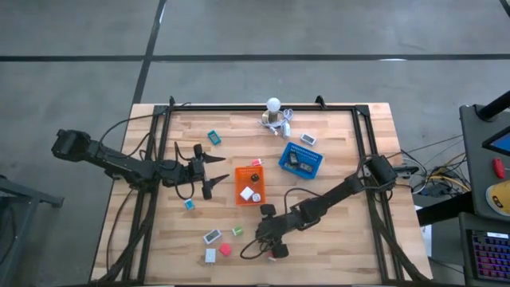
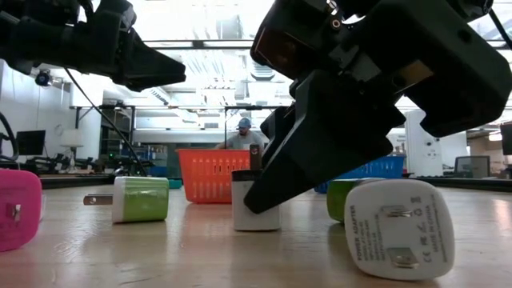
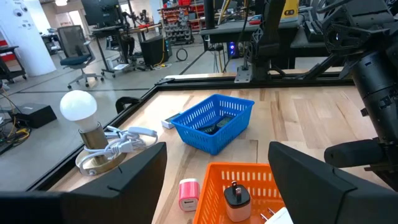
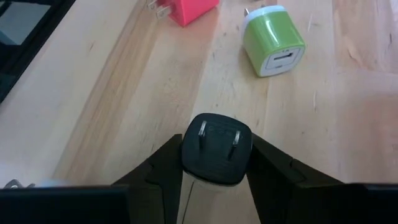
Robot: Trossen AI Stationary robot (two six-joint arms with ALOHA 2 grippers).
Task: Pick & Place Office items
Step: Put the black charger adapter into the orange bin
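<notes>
Small chargers and blocks are scattered on the wooden table: teal ones (image 1: 213, 137) (image 1: 190, 204), a green one (image 1: 237, 231) (image 4: 273, 40), a pink-red one (image 1: 225, 249) (image 4: 186, 9), and white ones (image 1: 210, 255) (image 2: 400, 228). My right gripper (image 1: 263, 233) (image 4: 216, 168) is shut on a white charger with a black pronged face (image 4: 216, 149) (image 2: 254, 210) near the table's near edge. My left gripper (image 1: 217, 171) (image 3: 216, 155) hovers open, just left of the orange tray (image 1: 250, 186), touching nothing. My right gripper pinches the white charger between its two fingers (image 4: 163, 168), one on each side of the body just below the black pronged face (image 4: 216, 134). The fingers slant down from above. The charger stands upright, prongs up, with its base (image 2: 256, 227) on the table.
The orange tray (image 3: 249, 177) holds a few small pieces. The blue tray (image 1: 301, 159) (image 3: 214, 121) sits beyond it, with the white bulb and cable cluster (image 1: 275, 108) at the far edge. A dark frame (image 1: 362, 135) borders the table. A person (image 2: 242, 136) stands in the room behind.
</notes>
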